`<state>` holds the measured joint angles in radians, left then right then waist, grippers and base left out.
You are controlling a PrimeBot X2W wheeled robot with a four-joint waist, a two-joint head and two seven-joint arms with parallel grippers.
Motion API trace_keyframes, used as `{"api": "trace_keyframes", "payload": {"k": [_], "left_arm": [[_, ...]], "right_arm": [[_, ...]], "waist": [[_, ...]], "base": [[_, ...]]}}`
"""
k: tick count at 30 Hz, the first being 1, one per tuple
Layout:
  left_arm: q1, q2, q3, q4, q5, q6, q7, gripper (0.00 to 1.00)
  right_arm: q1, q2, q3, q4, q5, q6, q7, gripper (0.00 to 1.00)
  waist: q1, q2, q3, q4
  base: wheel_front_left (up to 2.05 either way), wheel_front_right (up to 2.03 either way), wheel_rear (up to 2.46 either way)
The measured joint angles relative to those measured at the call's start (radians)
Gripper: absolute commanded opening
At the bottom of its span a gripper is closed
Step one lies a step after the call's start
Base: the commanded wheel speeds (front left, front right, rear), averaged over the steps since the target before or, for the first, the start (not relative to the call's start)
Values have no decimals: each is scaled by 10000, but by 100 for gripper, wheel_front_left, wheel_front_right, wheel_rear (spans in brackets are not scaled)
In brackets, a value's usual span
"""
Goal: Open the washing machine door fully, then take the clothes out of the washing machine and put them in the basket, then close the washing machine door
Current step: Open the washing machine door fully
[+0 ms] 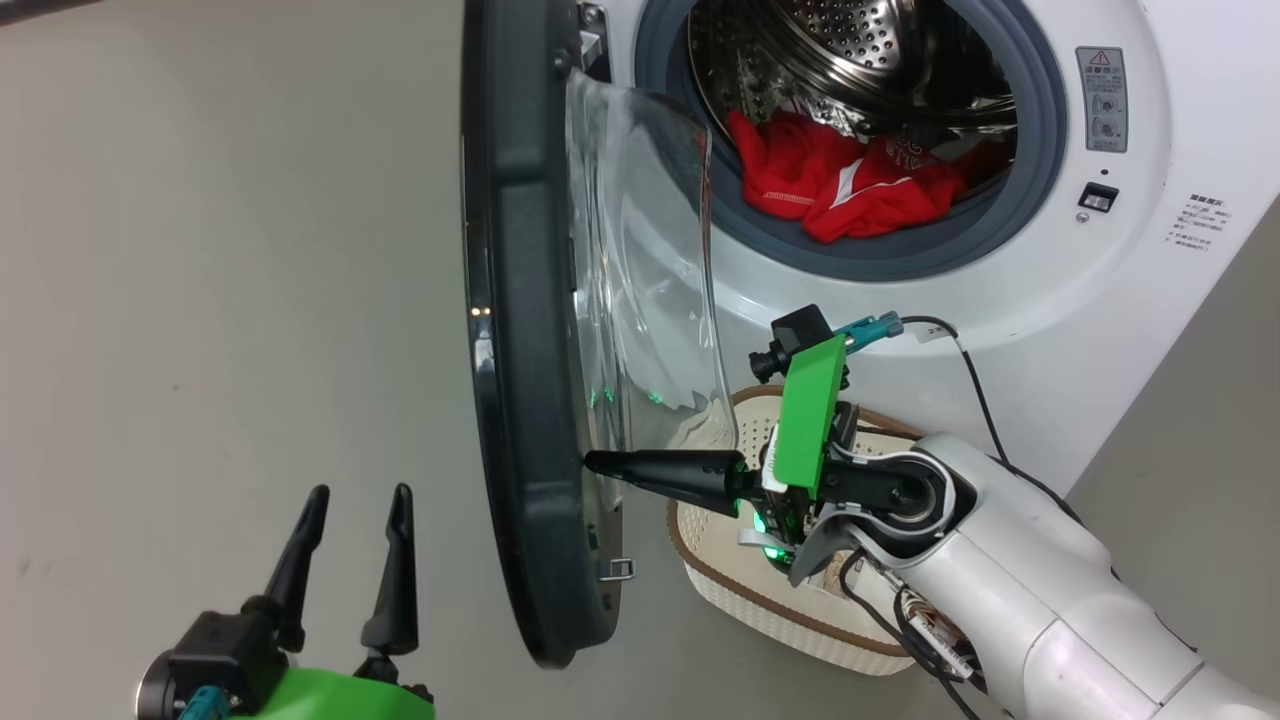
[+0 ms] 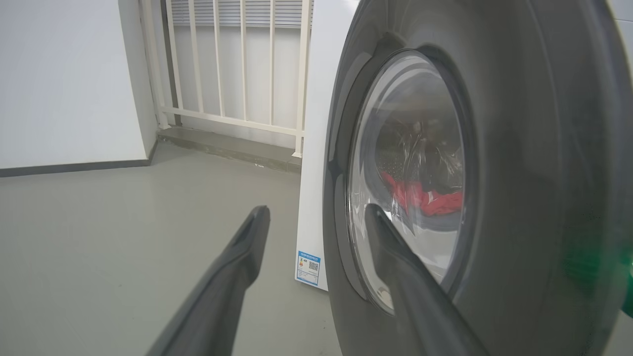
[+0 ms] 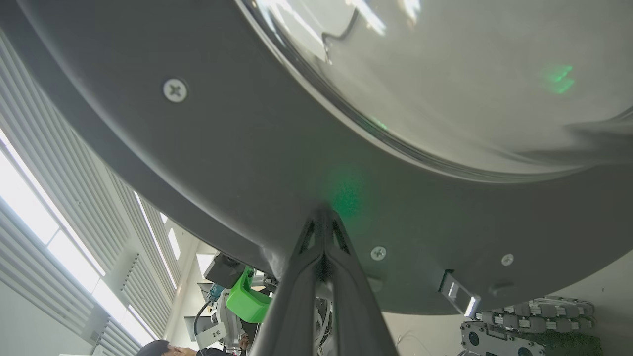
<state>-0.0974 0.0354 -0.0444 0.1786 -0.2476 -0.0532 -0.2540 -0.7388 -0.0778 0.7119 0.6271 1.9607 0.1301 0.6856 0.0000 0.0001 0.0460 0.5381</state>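
Finds right gripper (image 1: 592,463) shut, empty, tips touching washing machine door (image 1: 520,300) at inner rim; left gripper (image 1: 361,492) spread wide, empty, just outside that door.

My right arm (image 1: 1000,570) and the glass bowl (image 1: 650,320) of the washing machine door (image 1: 530,350) hide much of the basket (image 1: 740,600). The top of the washing machine (image 1: 1150,300) is cut off by the picture's edge, and so is the top of its drum (image 1: 850,50). The clothes (image 1: 850,190) dip down behind the grey ring (image 1: 900,250), so I cannot tell how many there are. The words on the stickers (image 1: 1101,98) are too small to read. From my left wrist, the clothes look blurry through the glass. The bottom of my left gripper (image 1: 360,490) is cut off.
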Motion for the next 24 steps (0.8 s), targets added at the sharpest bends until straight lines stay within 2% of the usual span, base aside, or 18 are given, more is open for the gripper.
{"api": "trace_keyframes", "payload": {"k": [9, 10, 11, 12, 13, 14, 17, 20, 24], "left_arm": [[95, 0, 6, -25, -2, 10, 0, 100], [143, 0, 4, -8, -2, 10, 0, 100], [174, 0, -2, 10, -2, 10, 0, 100], [175, 0, -2, 21, -2, 12, 0, 100], [175, 0, -2, 23, -2, 12, 0, 100], [174, 0, -2, 42, -8, 12, 0, 100], [174, 0, -29, 146, -15, 10, 0, 100], [173, 2, -29, 244, -13, 8, 0, 100], [172, 2, -19, 324, 15, -19, 0, 100]], "right_arm": [[-45, 17, 132, 161, 161, -2, -330, 0], [-45, 21, 111, 165, 94, 0, -366, 17], [-42, 33, 79, 163, -54, -2, -418, 42], [-40, 63, 15, 161, -328, 0, -541, 86], [-29, 94, -94, 125, -587, 0, -681, 86], [-12, 84, -203, 63, -890, 0, -848, 100], [195, -105, -531, -324, -1960, 0, -1839, 100], [712, -464, -840, -725, -3264, 0, -3609, 100], [1456, -895, -725, -963, -4849, 0, -5812, 100]], "waist": [[0, 0, -70, -30], [-1, 0, -92, -46], [0, 0, -114, -61], [0, 0, -134, -82], [0, 0, -153, -102], [0, 0, -176, -120], [0, 0, -266, -174], [0, 0, -378, -230], [0, 0, -533, -308]], "base": [[0, 0, 0], [0, 0, 0], [0, 0, 0], [0, 0, 0], [0, 0, 0], [0, 0, 0], [0, 0, 0], [0, 0, 0], [0, 0, 0]]}}
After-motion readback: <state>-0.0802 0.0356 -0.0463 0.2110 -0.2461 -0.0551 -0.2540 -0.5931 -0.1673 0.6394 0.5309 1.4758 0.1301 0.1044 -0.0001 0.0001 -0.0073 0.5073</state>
